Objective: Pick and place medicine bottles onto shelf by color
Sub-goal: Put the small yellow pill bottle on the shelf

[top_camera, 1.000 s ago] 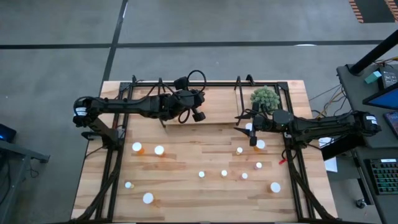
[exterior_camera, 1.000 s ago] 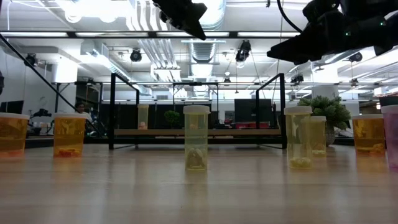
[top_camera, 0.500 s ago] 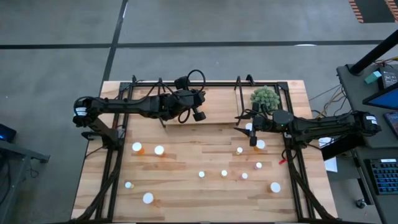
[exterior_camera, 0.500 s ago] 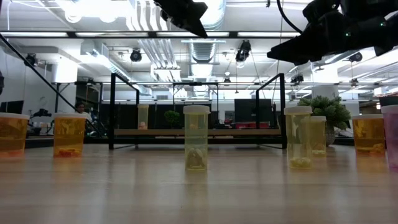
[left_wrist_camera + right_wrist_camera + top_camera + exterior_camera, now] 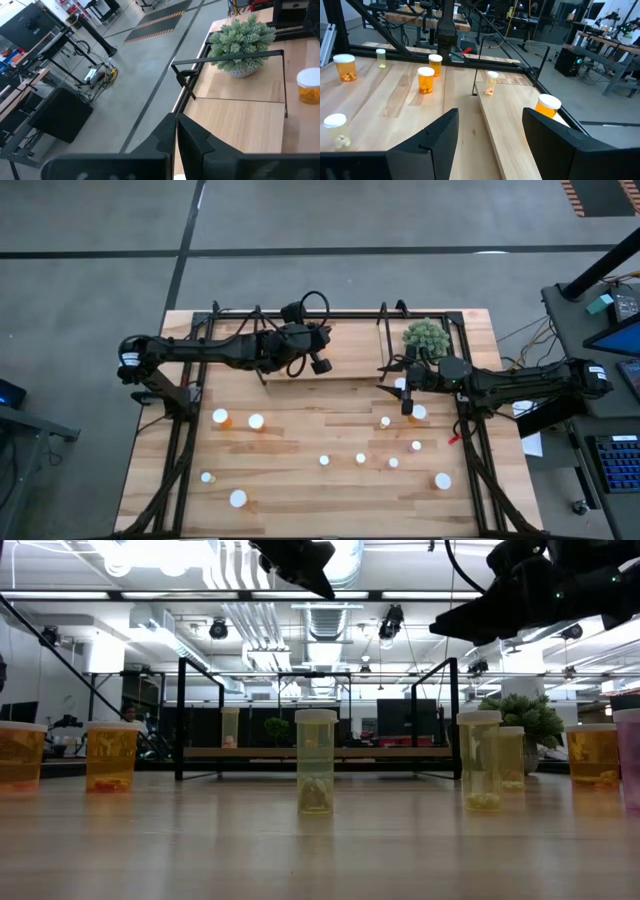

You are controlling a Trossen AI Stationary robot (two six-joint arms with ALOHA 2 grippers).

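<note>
**High view.** Table (image 5: 300,435), one. Shelf (image 5: 350,350), one, along the table's far side. Plant (image 5: 426,336), one, at the shelf's right end.
- Bottles (image 5: 256,421): eleven white caps scattered over the open tabletop in front of the shelf. A twelfth cap sits at the shelf's right end, partly under the right arm.
- Left gripper (image 5: 322,365): over the middle of the shelf.
- Right gripper (image 5: 403,392): at the shelf's right end, just in front of the plant.

**Low view.** Eight bottles are visible.
- Seven stand on the table: two amber at far left, one pale in the centre, two pale right of centre, one amber at right and one cut off by the right edge.
- One small bottle stands on the shelf behind, near its left end.
- Both grippers hang above, clear of the bottles.

**Left wrist view.**
- Fingers pressed together, holding nothing.
- Beyond them are the shelf board, the plant and one amber bottle (at the picture's edge).

**Right wrist view.**
- Fingers set well apart, with nothing between them.
- Seven bottles are visible: five on the table and two on the shelf board, an amber one near and a small pale one far.
</note>
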